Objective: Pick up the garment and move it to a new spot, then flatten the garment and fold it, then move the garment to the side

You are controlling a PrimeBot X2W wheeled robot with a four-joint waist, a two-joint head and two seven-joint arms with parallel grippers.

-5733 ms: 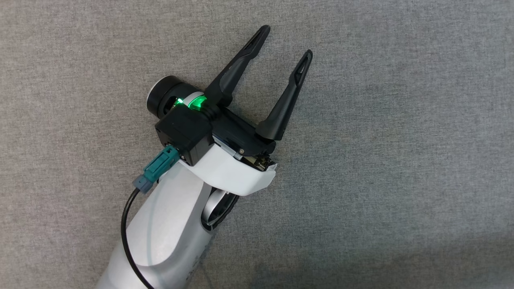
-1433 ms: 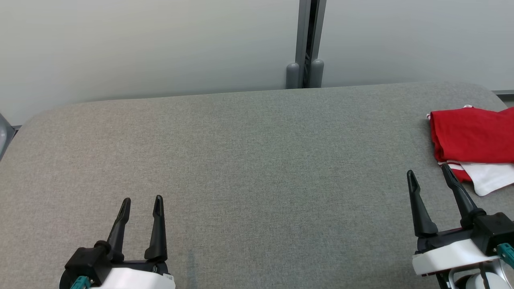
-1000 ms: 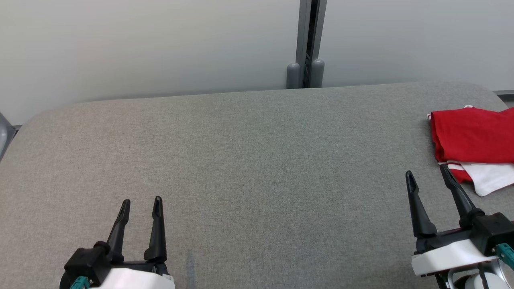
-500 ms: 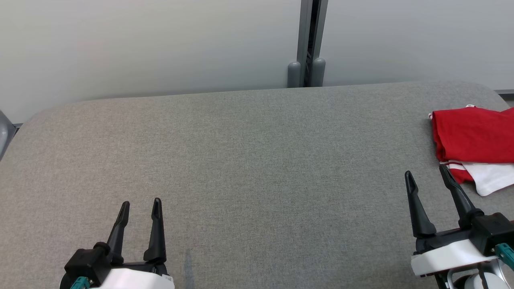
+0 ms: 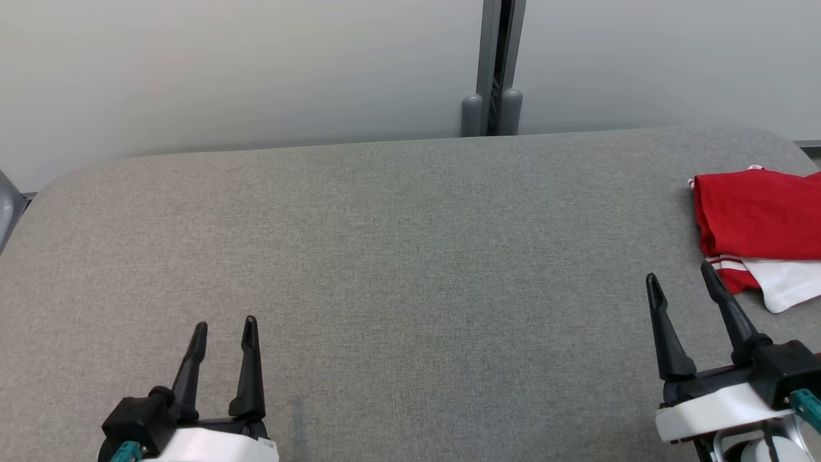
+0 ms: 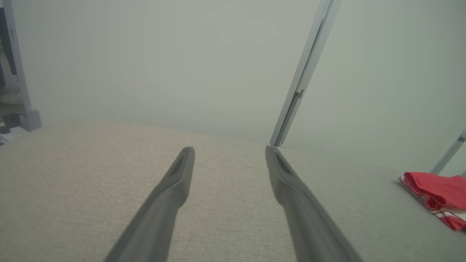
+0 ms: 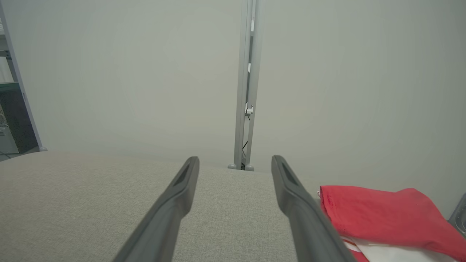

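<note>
Noted a grey table with rounded far corners and a broad open middle; wall and post behind its far edge. Found the folded red-and-white garment at mid-right, long side running off the right edge. Saw left gripper lower left, right gripper lower right, both spread, empty; right one just beside the garment.

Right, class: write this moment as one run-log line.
garment: folded, at right of table | left gripper: open, empty | right gripper: open, empty, near garment
</note>
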